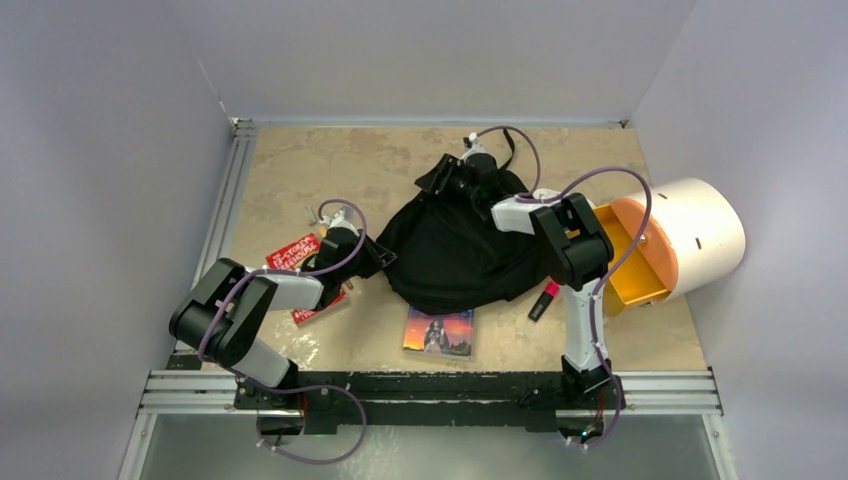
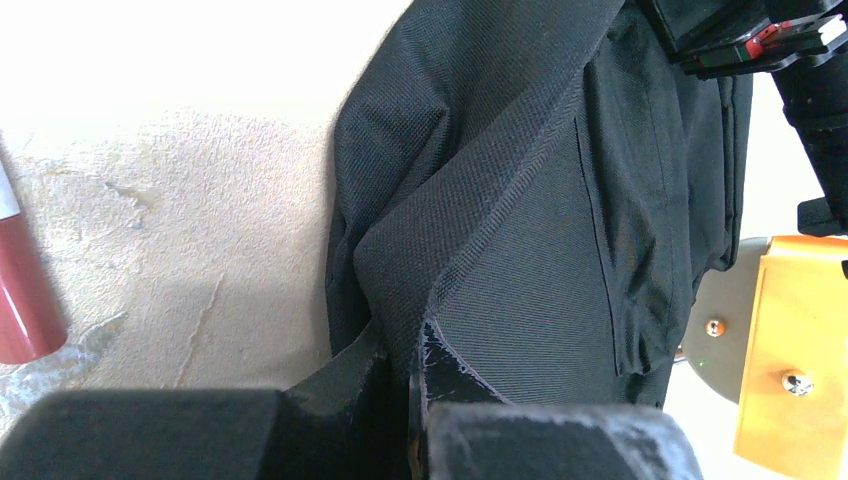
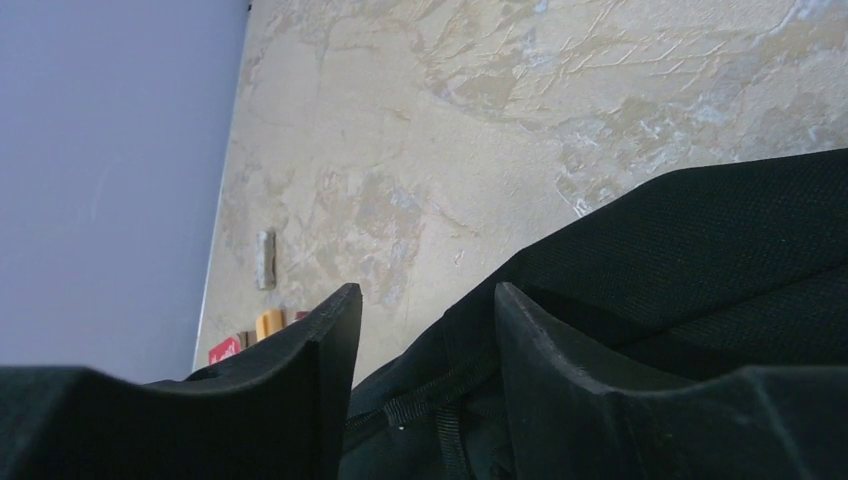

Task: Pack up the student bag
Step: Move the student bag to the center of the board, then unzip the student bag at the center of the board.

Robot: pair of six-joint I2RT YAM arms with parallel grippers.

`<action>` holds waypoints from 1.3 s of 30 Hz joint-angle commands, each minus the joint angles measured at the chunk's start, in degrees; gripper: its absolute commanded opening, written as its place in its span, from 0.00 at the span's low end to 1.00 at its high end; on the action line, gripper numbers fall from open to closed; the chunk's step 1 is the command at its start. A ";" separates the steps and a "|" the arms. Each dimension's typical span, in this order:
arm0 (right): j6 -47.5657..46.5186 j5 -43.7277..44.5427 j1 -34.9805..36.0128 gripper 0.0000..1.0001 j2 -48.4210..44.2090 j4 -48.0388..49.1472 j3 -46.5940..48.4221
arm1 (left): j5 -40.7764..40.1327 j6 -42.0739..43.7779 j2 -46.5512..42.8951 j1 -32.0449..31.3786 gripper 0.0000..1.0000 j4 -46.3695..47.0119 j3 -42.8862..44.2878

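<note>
Left wrist: fold of student bag point(image 2: 520, 200) sits pinched inside left tool point(image 2: 415, 400).

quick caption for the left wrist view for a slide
Fingers of the left gripper pinch a fold of the black student bag, beige table at left

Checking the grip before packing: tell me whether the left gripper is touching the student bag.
Touching. The left wrist view shows the left gripper shut on a fold of the student bag, at its fabric edge.

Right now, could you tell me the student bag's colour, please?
The student bag is black; the top external view shows it best.
</note>
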 commanded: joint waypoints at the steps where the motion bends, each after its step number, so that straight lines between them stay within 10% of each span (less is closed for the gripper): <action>1: 3.92 -5.41 0.48 0.51 -1.32 3.02 -1.15 | 1.42 -0.28 0.72 -1.03 0.00 0.89 0.50; 39: 0.41 7.82 0.39 0.52 -8.14 -10.15 -0.29 | 1.69 -0.38 1.40 -1.03 0.00 1.61 0.50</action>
